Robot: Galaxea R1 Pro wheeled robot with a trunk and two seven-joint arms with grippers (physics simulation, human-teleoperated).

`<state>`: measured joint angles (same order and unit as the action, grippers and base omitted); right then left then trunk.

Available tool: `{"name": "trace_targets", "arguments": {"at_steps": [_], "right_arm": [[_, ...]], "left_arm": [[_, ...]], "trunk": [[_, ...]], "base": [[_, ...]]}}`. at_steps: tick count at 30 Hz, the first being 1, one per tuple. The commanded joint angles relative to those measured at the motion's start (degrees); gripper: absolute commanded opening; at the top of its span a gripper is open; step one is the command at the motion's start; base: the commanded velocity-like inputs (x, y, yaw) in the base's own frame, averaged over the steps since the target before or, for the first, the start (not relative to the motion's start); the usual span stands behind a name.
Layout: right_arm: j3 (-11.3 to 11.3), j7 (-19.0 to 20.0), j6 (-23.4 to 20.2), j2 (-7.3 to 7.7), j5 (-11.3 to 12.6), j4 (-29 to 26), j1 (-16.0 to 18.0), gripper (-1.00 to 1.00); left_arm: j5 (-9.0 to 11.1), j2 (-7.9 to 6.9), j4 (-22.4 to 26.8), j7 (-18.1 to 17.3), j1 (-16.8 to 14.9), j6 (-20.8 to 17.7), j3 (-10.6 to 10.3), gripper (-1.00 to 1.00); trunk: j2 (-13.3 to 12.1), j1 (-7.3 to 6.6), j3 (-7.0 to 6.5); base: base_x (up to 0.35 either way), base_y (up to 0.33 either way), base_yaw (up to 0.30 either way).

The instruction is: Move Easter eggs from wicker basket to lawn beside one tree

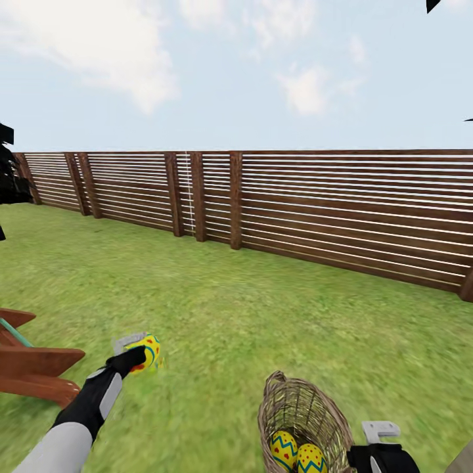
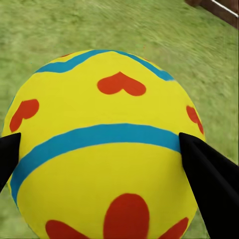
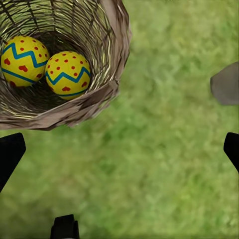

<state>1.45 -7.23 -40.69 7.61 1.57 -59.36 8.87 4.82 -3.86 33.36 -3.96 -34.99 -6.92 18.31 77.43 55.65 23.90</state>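
Carrying one Easter egg clamped in my left gripper, clear of the lawn; two eggs wait in the wicker basket. Right gripper spread, empty, beside it.

I read this as an outdoor garden: flat green grass lawn, brown horizontal-slat wooden fence along its edge, pale blue cloudy sky overhead, reddish-brown wooden furniture nearby.
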Motion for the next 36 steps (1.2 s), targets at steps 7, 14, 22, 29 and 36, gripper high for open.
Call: {"name": "trace_targets", "arguments": {"at_steps": [7, 14, 22, 29, 36], "right_arm": [[0.04, -0.24, -0.26, 0.06, 0.29, -0.25, 0.04, 1.00], [-0.83, -0.68, 0.61, 1.09, 0.24, 0.73, 0.34, 1.00], [-2.64, -0.83, 0.35, 1.72, -0.86, -0.14, 0.36, 1.00], [4.74, -2.88, -1.41, -2.06, -6.67, -6.55, 0.36, 1.00], [1.49, -9.79, -5.83, -3.85, -7.70, -7.79, 0.36, 1.00]], "left_arm": [[2.28, -0.03, 2.09, 0.01, 0.01, -0.28, 0.43, -1.00], [2.47, -0.58, 1.70, 0.16, 0.15, -1.26, 1.08, -1.00], [2.73, -2.94, 1.31, 0.58, 0.43, -1.16, 1.21, -1.00], [3.25, -1.01, 4.49, 0.78, -1.31, -6.13, 1.02, -1.00], [2.94, -1.13, 4.05, 0.74, -2.83, -6.56, 0.79, -1.00]], "trunk": [[0.03, 0.00, 0.08], [0.03, 0.00, 0.08], [0.03, 0.00, 0.08], [0.03, 0.00, 0.08], [0.03, 0.00, 0.08]], "base": [[0.000, 0.000, 0.000], [0.000, 0.000, 0.000], [0.000, 0.000, 0.000], [0.000, 0.000, 0.000], [0.000, 0.000, 0.000]]}}
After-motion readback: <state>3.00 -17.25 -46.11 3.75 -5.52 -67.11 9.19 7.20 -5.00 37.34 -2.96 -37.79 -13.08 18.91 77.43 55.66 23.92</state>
